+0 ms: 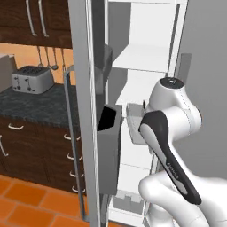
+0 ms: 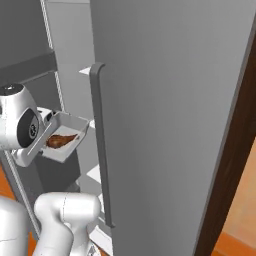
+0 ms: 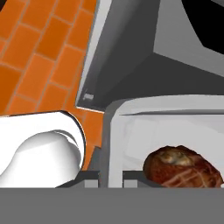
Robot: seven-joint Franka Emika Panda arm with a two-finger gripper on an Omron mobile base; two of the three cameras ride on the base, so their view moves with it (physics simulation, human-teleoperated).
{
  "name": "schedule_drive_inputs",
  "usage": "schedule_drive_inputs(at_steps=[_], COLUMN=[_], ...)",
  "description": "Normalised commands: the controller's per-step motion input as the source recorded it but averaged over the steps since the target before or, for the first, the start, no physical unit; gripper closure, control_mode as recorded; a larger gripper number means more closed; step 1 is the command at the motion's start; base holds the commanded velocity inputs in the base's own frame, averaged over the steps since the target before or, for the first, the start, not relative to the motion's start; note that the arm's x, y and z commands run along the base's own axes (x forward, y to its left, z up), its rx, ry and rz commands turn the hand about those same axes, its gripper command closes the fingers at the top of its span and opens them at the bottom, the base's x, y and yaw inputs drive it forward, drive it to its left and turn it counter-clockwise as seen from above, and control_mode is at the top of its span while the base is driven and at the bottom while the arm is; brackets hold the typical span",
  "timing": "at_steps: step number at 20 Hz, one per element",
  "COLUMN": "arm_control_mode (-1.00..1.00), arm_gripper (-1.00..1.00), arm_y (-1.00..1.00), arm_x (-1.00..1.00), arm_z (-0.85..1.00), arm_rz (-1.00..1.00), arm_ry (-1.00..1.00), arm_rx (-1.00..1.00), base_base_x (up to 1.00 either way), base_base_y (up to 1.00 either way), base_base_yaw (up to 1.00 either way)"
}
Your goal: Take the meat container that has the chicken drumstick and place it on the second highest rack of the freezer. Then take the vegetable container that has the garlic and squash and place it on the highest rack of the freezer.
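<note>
My gripper (image 2: 46, 124) is shut on the left rim of the meat container (image 2: 65, 131), a shallow grey tray held tilted in front of the open freezer (image 1: 146, 88). The chicken drumstick (image 2: 61, 141) lies inside it, glossy reddish-brown. In the hand view the container's rim (image 3: 111, 131) runs up from between my fingertips, with the drumstick (image 3: 181, 168) at lower right. From the left, my arm hides most of the container (image 1: 134, 126). A white rack (image 1: 142, 57) sits above the tray's level, and another (image 1: 146, 1) lies at the view's top edge. The vegetable container is out of view.
The freezer door (image 1: 84, 111) stands open to the left with dark grey bins (image 1: 108, 133) and a long bar handle (image 1: 73, 146). Beyond it is a dark counter with a toaster (image 1: 32, 79). A closed grey door with a bar handle (image 2: 100, 150) flanks the right side.
</note>
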Motion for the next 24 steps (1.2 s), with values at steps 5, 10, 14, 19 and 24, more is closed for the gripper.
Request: schedule_drive_inputs(at_steps=[5,10,14,19,24], arm_control_mode=[1.0,-1.0,-1.0,-1.0,-1.0], arm_gripper=[1.0,1.0,1.0,1.0,1.0], arm_y=[0.0,-0.09,-0.39,-0.14,-0.04], arm_x=[0.0,0.07,0.53,0.95,0.85], arm_z=[0.0,0.01,-0.01,-0.36,-0.36], arm_rz=[0.0,0.01,-0.05,-0.12,-0.03], arm_ry=[0.0,-0.01,-0.08,-0.05,-0.19], arm_rx=[0.0,0.0,0.0,0.02,0.0], base_base_x=[0.11,0.02,0.0,0.0,0.0], base_base_y=[-0.33,-0.31,0.0,0.0,0.0], base_base_yaw=[0.32,0.11,0.0,0.0,0.0])
